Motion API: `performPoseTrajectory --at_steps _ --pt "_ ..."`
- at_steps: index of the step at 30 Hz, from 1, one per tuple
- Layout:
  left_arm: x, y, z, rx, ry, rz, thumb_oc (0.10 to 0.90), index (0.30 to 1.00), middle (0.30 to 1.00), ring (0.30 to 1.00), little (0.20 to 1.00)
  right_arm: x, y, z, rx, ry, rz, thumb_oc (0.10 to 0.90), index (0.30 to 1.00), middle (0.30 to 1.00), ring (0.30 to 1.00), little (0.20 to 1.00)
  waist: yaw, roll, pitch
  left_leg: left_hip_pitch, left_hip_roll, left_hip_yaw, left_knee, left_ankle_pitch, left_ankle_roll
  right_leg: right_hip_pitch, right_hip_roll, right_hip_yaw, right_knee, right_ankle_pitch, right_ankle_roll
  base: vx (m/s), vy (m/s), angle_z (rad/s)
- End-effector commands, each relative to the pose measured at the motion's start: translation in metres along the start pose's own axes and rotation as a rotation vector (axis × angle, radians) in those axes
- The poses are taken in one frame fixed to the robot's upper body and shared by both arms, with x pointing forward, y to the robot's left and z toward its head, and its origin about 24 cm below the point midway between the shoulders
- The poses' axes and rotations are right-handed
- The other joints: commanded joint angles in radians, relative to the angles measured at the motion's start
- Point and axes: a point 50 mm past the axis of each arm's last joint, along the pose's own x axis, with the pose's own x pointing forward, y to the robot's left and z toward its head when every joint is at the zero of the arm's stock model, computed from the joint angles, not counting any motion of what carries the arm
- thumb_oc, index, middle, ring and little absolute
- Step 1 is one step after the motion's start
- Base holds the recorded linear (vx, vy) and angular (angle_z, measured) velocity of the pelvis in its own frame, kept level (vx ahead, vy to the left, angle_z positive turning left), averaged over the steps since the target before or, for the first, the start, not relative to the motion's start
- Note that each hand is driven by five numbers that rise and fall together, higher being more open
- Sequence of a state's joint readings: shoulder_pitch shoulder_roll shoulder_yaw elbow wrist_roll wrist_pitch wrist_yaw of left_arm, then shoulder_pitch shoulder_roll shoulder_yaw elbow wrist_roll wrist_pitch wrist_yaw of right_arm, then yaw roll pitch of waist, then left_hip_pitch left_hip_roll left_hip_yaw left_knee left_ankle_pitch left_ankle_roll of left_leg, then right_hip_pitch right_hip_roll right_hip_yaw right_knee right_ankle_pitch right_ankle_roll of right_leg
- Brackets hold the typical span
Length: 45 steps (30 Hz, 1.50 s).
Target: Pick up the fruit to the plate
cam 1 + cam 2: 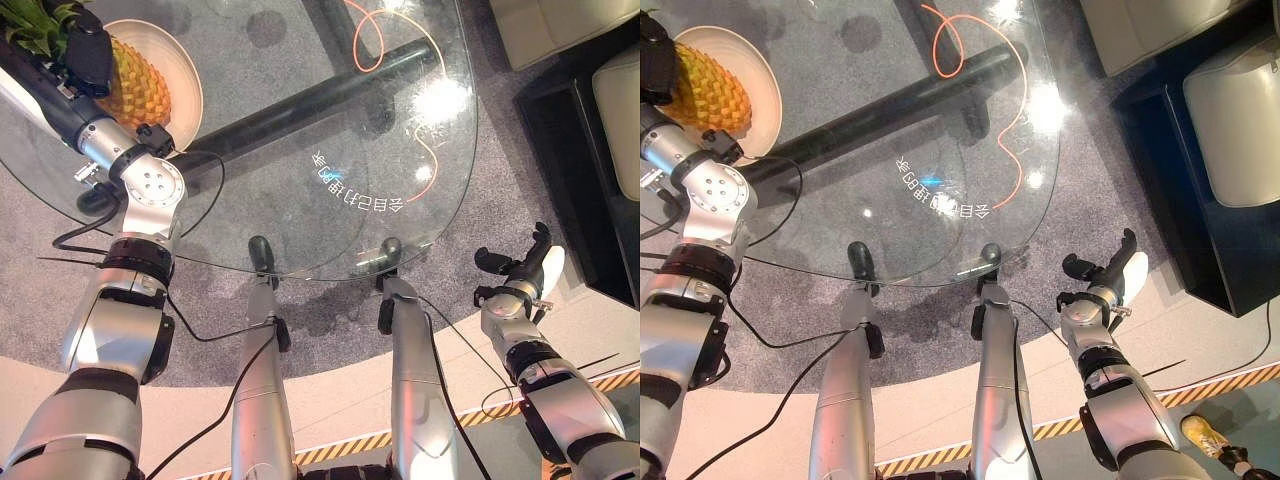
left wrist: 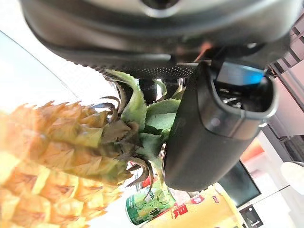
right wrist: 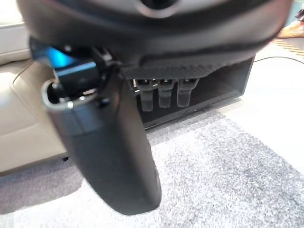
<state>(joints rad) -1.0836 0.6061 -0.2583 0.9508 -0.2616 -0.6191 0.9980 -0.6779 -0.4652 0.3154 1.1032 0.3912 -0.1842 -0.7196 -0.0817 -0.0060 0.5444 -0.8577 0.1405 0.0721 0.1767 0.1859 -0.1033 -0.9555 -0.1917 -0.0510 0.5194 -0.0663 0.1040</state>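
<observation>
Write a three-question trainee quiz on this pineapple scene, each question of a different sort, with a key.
1. True or false: the pineapple is over the plate on the glass table.
2. Multiple choice: how is the left hand set? A) hanging idle below the table edge; B) shut round the pineapple's leafy crown; C) flat on the glass.
3. Fill in: the right hand hangs beside the table, over the grey ____, holding nothing.

Key: 1 true (contact with the plate cannot be told); 2 B; 3 carpet.
</observation>
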Motion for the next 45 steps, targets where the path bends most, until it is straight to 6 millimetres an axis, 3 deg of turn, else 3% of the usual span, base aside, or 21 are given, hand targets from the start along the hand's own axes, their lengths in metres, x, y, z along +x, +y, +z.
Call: performPoseTrajectory --at_steps 1,10,13,19,20,45 --pt "0.023 0.013 0.024 -0.134 -0.103 0.099 0.416 0.571 0.571 0.571 0.516 0.002 -0.017 -0.009 -0.004 0.001 -0.113 0.8 0.9 0.9 0.9 0.9 0.022 -0.007 -0.024 -0.018 -0.049 -0.019 0.183 -0.191 0.021 0.056 0.062 -0.053 -0.104 0.023 -0.022 0.0 0.0 0.0" --pt "0.01 0.01 0.022 -0.153 -0.128 0.036 0.449 0.599 0.599 0.599 0.549 0.003 -0.019 -0.009 0.011 0.01 -0.126 0.8 0.9 0.9 0.9 0.9 0.037 -0.006 -0.024 -0.009 -0.054 -0.023 0.17 -0.187 0.022 0.067 0.057 -0.062 -0.117 0.033 -0.015 -0.02 -0.006 0.01" --pt "0.006 0.008 0.021 -0.173 -0.121 0.013 0.564 0.698 0.698 0.698 0.664 0.002 -0.018 -0.009 0.014 0.011 -0.128 0.8 0.9 0.9 0.9 0.9 0.038 -0.005 -0.024 -0.008 -0.055 -0.022 0.166 -0.187 0.022 0.067 0.055 -0.063 -0.121 0.035 -0.014 0.0 0.0 0.0" --pt "-0.005 0.008 0.018 -0.205 -0.115 -0.035 0.685 0.801 0.801 0.801 0.785 0.001 -0.017 -0.01 0.019 0.017 -0.129 0.8 0.9 0.9 0.9 0.9 0.045 -0.004 -0.024 0.0 -0.058 -0.022 0.159 -0.187 0.024 0.075 0.052 -0.065 -0.129 0.042 -0.01 0.0 0.0 0.0" --pt "-0.007 0.007 0.018 -0.207 -0.12 -0.046 0.8 0.9 0.9 0.9 0.9 0.001 -0.017 -0.01 0.022 0.017 -0.131 0.8 0.9 0.9 0.9 0.9 0.046 -0.005 -0.024 0.001 -0.058 -0.022 0.157 -0.187 0.024 0.076 0.051 -0.066 -0.131 0.043 -0.009 0.0 0.0 0.0" --pt "-0.043 0.001 0.036 -0.367 -0.225 -0.173 0.8 0.9 0.9 0.9 0.9 -0.005 -0.018 -0.019 0.051 0.044 -0.161 0.8 0.9 0.9 0.9 0.9 0.076 0.019 -0.024 0.07 -0.081 -0.025 0.12 -0.187 0.033 0.149 0.022 -0.079 -0.167 0.063 0.007 0.0 -0.006 0.0"
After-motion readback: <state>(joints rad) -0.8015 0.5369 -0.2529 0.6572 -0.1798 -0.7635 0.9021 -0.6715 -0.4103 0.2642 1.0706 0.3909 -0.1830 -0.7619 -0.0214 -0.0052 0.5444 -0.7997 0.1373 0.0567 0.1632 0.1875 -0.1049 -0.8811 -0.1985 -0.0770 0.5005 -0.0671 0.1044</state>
